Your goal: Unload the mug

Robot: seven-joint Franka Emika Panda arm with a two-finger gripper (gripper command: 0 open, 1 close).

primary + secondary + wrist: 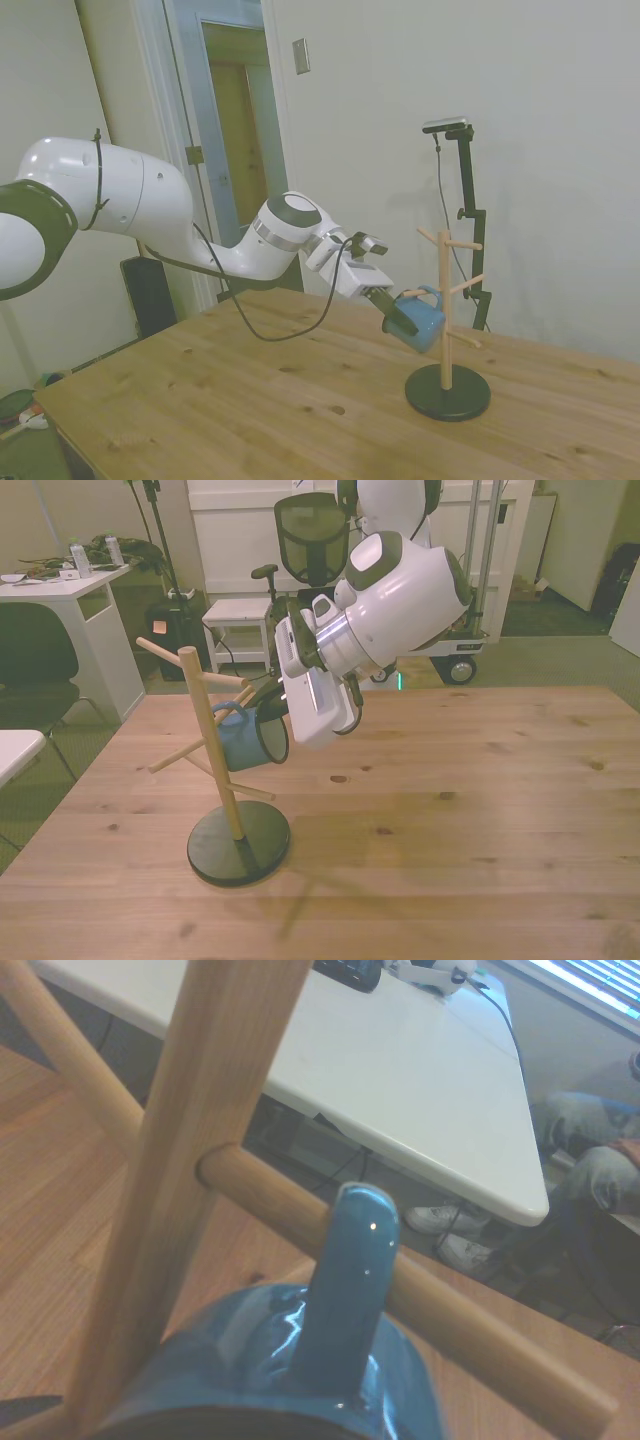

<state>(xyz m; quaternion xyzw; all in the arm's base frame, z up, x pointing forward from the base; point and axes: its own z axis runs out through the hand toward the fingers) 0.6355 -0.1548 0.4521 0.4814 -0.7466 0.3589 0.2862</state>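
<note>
The mug (417,321) hangs by its handle (352,1290) on a peg (400,1295) of the wooden rack (446,320), right of the middle in the side view. In the front view it is left of the middle, tipped with its mouth mostly to the right, toward the gripper. The gripper (398,312) has closed its dark fingers on the mug's rim, one inside and one outside.

The handle loops over the peg, close to the post (190,1180). So the mug is not off yet, I think.

What can go wrong? If the arm pulls straight back, the handle may catch on the peg. Then the whole rack could tip over or slide on the bench (480,810), because only its round black base (238,842) holds it down. The mug is shiny and held only by its rim, so it could slip out and fall. Sliding it along the peg to the end looks safer.
</note>
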